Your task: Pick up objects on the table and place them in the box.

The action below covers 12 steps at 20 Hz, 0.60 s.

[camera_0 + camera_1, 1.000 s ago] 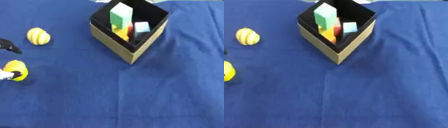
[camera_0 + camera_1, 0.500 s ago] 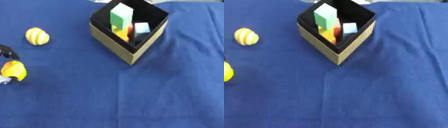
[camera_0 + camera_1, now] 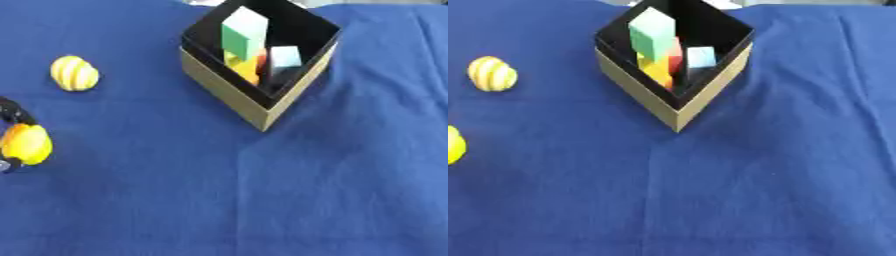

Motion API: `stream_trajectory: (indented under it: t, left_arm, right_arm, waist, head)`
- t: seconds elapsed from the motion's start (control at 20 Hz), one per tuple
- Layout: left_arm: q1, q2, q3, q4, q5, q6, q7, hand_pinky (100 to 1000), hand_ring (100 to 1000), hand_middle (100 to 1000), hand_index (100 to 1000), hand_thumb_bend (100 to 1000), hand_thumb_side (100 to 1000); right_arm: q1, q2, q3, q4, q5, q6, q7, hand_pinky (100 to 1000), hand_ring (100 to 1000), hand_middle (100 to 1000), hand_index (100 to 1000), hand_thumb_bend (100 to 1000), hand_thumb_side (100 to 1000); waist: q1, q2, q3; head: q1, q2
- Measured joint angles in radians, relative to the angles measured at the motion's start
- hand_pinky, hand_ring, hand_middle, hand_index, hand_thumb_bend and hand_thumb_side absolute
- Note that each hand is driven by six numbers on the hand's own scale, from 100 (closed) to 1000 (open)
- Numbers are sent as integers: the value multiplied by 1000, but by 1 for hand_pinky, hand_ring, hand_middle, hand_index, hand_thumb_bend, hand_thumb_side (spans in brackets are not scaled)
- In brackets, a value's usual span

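Left hand: my black left hand (image 3: 12, 112) peeks in at the left edge of the left eye view only. A dark finger curls over the top of the smooth yellow-orange round thing (image 3: 26, 144), and a pale bit shows just under it. It looks like I am holding it, but most of my hand is cut off.
Right hand: not in either view.
Right eye view: shows no hand, only a thin slice of the yellow-orange thing at the left edge.
Striped ball: a yellow egg-shaped ball with pale stripes (image 3: 74, 73) lies alone on the blue cloth (image 3: 289, 200), up from my hand, well apart from the box.
Box: a tan cardboard box with a black inside (image 3: 229, 91) sits far off to the right, one corner toward me.
Inside the box: a green block (image 3: 653, 34) stands tall, with a yellow block (image 3: 656, 71), a red piece (image 3: 675, 56) and a light blue block (image 3: 701, 57) beside it.
In the way: open cloth lies between my hand and the box.
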Motion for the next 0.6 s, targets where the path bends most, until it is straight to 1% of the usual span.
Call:
stream_trajectory:
  t: [0.05,0.1,0.15,0.2,0.25,0.4,0.45,0.6]
  left_arm:
    - [-2,-2,0,1,1,2,5,843,809,749,817,185,188]
    - [-3,-5,0,2,3,3,13,840,805,746,814,178,184]
    - [-5,-8,-1,4,4,4,22,819,784,726,797,142,133]
    - [-6,-8,-1,5,3,4,32,808,771,715,788,137,104]
    - [-6,-8,-2,5,1,3,43,791,753,694,768,100,100]
    - [-7,-10,-9,5,-19,-4,81,771,727,665,739,100,100]
    - [-7,-14,-12,5,-28,-8,93,761,705,634,708,100,100]
    - [-8,-17,-14,-6,-60,-20,136,756,690,621,692,100,100]
  right_arm:
    - [0,3,0,0,-1,-1,-1,840,841,734,827,100,738]
    - [0,4,0,0,-1,-3,-2,840,841,734,827,100,738]
    - [0,5,0,0,-1,-3,-3,840,841,734,826,100,737]
    - [0,5,0,0,-2,-4,-3,840,841,734,826,100,737]
    - [0,5,0,0,-3,-4,-4,840,841,734,826,100,737]
    - [0,5,0,0,-4,-5,-5,840,841,731,826,100,737]
    - [0,6,0,0,-4,-5,-5,840,840,731,826,100,737]
    - [0,9,-1,0,-4,-5,-5,840,840,730,827,100,737]
  waist:
    - [0,0,0]
    - [0,1,0]
    - [0,1,-1]
    - [0,1,-1]
    - [0,1,-1]
    - [0,1,-3]
    - [0,1,-3]
    - [0,1,-4]
  head:
    - [0,0]
    - [0,0]
    - [0,0]
    - [0,0]
    - [0,0]
    - [0,0]
    - [0,0]
    - [-3,-1]
